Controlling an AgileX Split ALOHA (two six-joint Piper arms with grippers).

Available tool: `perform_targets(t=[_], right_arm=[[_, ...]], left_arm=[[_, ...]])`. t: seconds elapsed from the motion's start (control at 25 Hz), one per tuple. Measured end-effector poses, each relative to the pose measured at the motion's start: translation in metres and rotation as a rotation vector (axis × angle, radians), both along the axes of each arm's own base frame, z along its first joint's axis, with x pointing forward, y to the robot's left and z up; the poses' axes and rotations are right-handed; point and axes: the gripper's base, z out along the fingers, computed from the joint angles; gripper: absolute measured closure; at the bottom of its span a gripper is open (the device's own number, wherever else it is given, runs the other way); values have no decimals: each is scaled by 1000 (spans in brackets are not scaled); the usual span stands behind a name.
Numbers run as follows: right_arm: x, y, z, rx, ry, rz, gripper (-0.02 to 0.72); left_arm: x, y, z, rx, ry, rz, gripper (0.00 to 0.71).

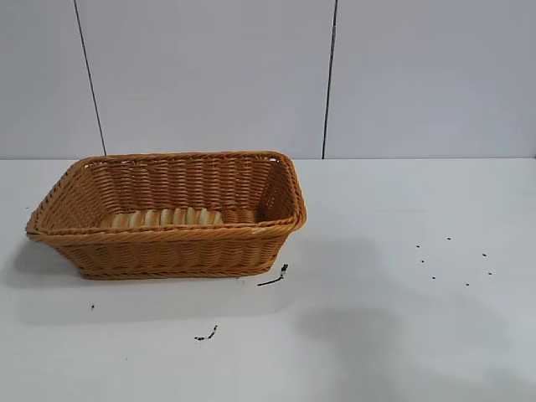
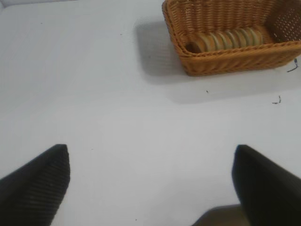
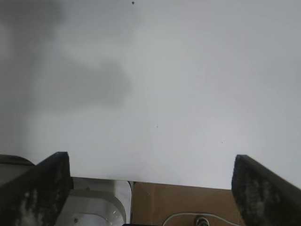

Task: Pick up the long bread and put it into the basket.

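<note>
Both grippers, left gripper (image 2: 150, 181) and right gripper (image 3: 150, 181), apparently gape wide, empty.

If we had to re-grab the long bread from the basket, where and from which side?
Grip the long bread across its narrow middle, coming straight down from above. It lies flat along the floor of the basket, close to the far wall, so the flared sides block any side approach; jaws should close crosswise to its length.
</note>
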Motion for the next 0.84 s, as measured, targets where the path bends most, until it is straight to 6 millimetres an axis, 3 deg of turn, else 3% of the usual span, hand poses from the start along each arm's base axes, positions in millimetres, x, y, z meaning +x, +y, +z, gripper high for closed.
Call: perform_targets(t=[0.32,0.84], right_arm=[[-53,-1,5,8,-368,0,66],[-57,-1,4,9,-392,0,66]], left_arm=[[0,0,0,0,0,0,14],[0,0,0,0,0,0,14]])
